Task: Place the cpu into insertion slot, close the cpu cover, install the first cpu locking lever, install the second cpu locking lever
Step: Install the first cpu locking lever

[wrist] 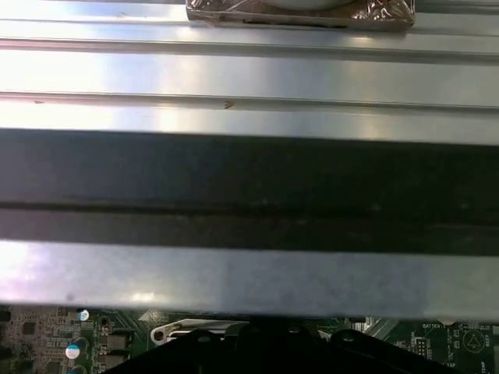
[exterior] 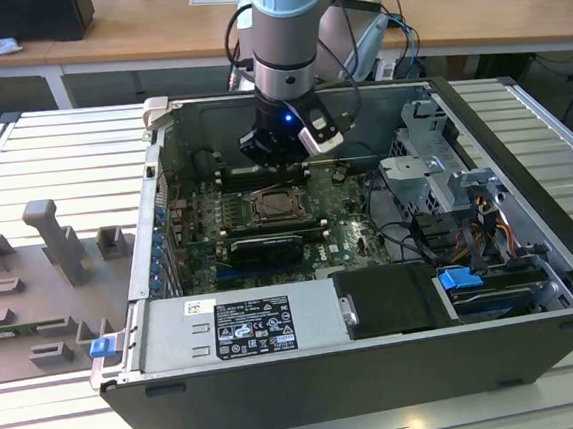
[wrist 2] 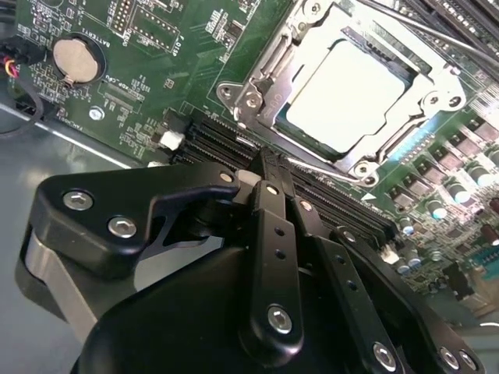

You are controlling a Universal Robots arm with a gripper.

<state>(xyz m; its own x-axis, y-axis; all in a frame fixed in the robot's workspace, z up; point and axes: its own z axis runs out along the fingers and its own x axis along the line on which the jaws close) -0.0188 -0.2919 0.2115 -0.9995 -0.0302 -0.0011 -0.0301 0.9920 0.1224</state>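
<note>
The cpu [wrist 2: 352, 95] lies silvery face up in the insertion slot [exterior: 278, 207] on the green board. The cpu cover [wrist 2: 269, 100], a thin metal frame, lies flat around the chip. Thin wire levers [wrist 2: 437, 33] run along two opposite sides of the socket; I cannot tell whether they are latched. In the exterior view my gripper [exterior: 280, 163] hangs inside the case just behind the socket. In the second wrist view the gripper [wrist 2: 274, 167] has its black fingers [wrist 2: 270, 202] pressed together, holding nothing, over the long black memory slots [wrist 2: 226, 144] beside the socket.
The open computer case [exterior: 159, 135] walls in the board. A long black card [exterior: 261, 247] lies in front of the socket. Drive cages and cables [exterior: 445, 191] fill the exterior view's right. A grey fixture [exterior: 53, 245] stands outside on the ribbed table. A coin battery [wrist 2: 76, 59] sits nearby.
</note>
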